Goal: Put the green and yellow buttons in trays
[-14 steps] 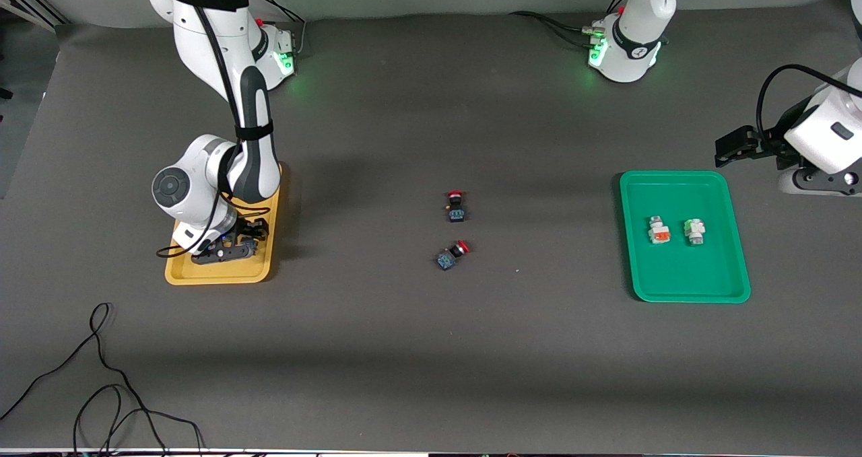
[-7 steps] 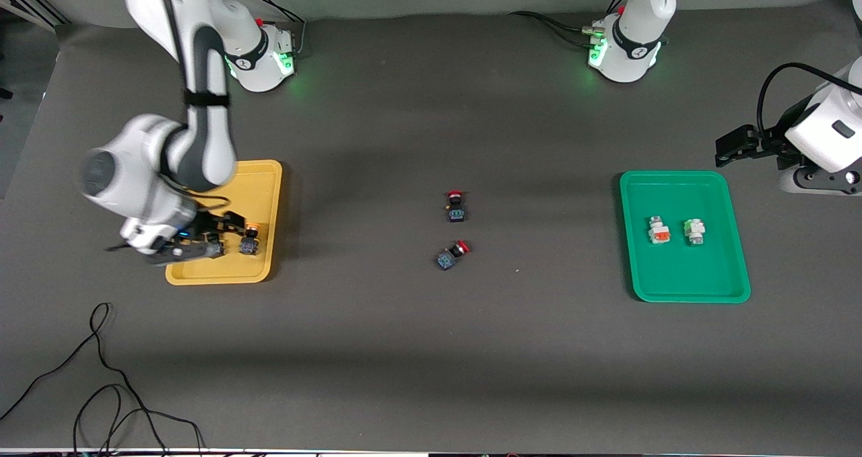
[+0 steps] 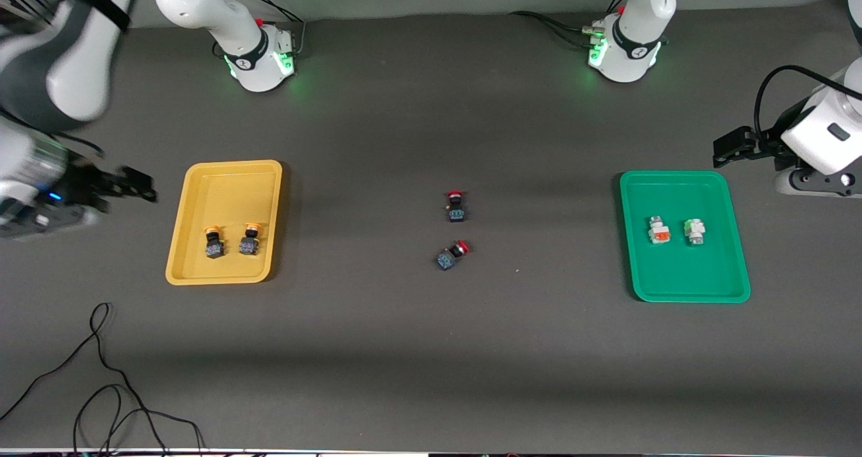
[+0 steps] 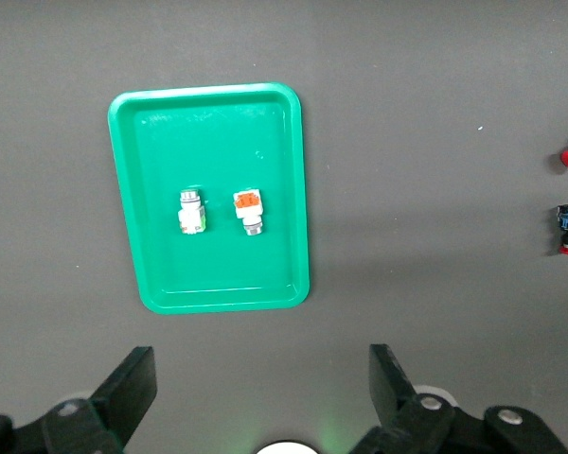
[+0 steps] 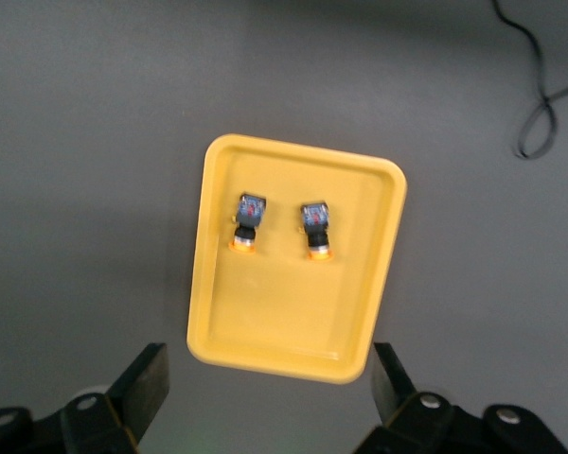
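1. Two yellow buttons now sit side by side in the yellow tray; two white ones lie in the green tray.
2. The right gripper has pulled off the tray, fingers spread and empty.
3. The left gripper waits beside the green tray, fingers spread.
4. Sorting looks finished; two red buttons remain mid-table.

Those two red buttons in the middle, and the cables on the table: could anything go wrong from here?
Possibly. The two red buttons lie loose mid-table, so a sorter could wrongly tray them. The black cable loops close to the yellow tray, where the open right gripper might snag it. The left gripper, open, waits beside the green tray.
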